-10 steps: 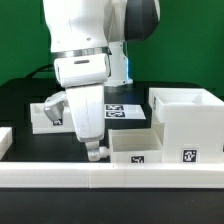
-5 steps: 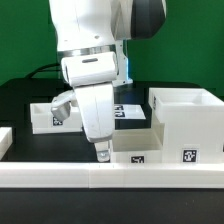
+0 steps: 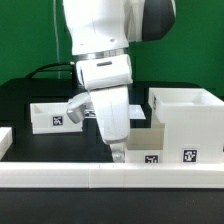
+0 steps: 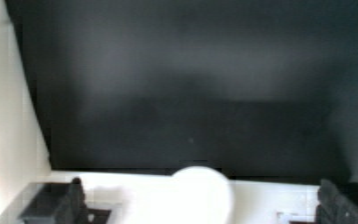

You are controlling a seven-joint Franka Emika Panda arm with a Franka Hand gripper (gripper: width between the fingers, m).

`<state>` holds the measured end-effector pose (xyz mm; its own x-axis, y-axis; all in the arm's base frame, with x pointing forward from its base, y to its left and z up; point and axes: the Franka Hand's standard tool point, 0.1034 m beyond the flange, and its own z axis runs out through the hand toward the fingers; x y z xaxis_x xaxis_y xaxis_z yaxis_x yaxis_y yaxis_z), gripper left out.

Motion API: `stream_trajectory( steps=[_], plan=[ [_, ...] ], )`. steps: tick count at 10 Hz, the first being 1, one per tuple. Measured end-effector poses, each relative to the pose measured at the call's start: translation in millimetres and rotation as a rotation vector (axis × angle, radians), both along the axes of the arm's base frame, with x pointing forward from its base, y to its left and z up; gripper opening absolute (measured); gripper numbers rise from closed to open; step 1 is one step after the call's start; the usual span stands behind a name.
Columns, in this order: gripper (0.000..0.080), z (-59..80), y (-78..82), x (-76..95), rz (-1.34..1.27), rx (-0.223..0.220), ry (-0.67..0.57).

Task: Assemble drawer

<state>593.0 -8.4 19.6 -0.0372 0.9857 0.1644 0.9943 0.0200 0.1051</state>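
The large white hollow housing [image 3: 186,122] stands at the exterior view's right, with a tag on its front. One small shallow tray [image 3: 147,150] sticks out of its left side, against the front rail. The second small tray [image 3: 52,115] lies further back on the left. My gripper [image 3: 118,152] hangs low beside the near tray's left end. In the wrist view the gripper [image 4: 202,206] is open, its dark fingers [image 4: 59,204] wide apart, with a white tray wall [image 4: 265,195] and a rounded white knob [image 4: 197,188] between them. Nothing is held.
A long low white border rail [image 3: 100,173] runs along the front of the black table. A short white piece [image 3: 5,139] sits at the far left. The arm's body hides the middle of the table behind the near tray. White surface [image 4: 7,110] edges the wrist view.
The arm has moved to the exterior view's right, staying beside the near tray's left end as it pushes the tray along. It now hides the tagged marker board behind. The near tray moved right, into the large housing.
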Motion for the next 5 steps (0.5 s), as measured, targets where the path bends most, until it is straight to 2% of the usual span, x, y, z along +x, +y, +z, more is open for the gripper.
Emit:
stream_trajectory(
  steps=[1, 5],
  plan=[
    [0.0649, 0.0, 4.0, 0.1, 0.005, 0.0, 0.0],
    [0.0649, -1.0, 3.3, -0.4, 0.005, 0.0, 0.002]
  ],
)
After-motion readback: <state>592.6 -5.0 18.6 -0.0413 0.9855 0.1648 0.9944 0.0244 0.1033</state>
